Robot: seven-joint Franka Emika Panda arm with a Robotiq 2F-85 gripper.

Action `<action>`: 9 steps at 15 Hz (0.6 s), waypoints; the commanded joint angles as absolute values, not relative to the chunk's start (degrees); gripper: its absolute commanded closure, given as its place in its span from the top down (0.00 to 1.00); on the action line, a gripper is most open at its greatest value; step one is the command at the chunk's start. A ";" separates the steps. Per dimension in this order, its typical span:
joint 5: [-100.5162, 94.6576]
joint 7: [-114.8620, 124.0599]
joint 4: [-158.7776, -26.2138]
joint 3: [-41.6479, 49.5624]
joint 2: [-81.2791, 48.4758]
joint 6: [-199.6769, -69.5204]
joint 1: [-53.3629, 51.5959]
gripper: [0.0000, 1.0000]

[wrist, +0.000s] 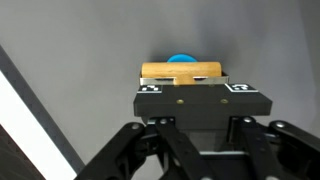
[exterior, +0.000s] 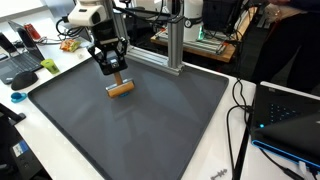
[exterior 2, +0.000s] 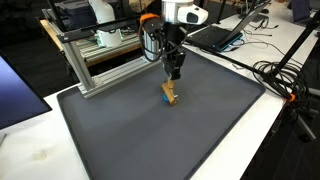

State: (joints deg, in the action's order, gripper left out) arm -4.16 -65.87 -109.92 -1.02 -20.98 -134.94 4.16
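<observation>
Black linkages of the gripper (wrist: 195, 90) are seen nearest the lens in the wrist view, and beyond them the two finger pads (wrist: 150, 88) are marked with small black-and-white squares. The handle of a wooden roller (wrist: 180, 70) is clamped between these pads, so the pincer is judged to be clenched on it. The roller is held with its long side lying across the fingers. A blue piece (wrist: 181, 59) is seen just behind the roller, touching or nearly touching it; its shape is mostly hidden.

In both exterior views the gripper (exterior: 115, 78) (exterior 2: 172, 78) is pointed straight down and the wooden roller (exterior: 120, 88) (exterior 2: 169, 95) is gripped at its tips. The roller is kept low over a dark grey mat (exterior: 150, 130) (exterior 2: 150, 140); whether the mat is touched cannot be told. In an exterior view a blue spot (exterior 2: 166, 99) is made out at the roller's lower side.

The roller is placed in the part of the mat nearest the edge along which an aluminium frame (exterior: 175, 50) (exterior 2: 90, 70) is stood, well apart from the opposite edge.

The mat is carried by a white table (exterior: 215, 165) (exterior 2: 30, 150). A laptop (exterior: 285, 110) (exterior 2: 215, 35) and black cables (exterior: 240, 110) (exterior 2: 280, 75) are found off the mat, at the table's edge.
</observation>
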 commanded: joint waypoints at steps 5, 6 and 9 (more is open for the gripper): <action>-9.35 -64.66 -109.37 -0.10 -23.74 -134.10 3.92 0.22; -9.84 -64.53 -109.40 -0.07 -23.77 -134.08 3.85 0.22; -10.67 -64.45 -109.44 -0.10 -23.84 -134.01 3.75 0.22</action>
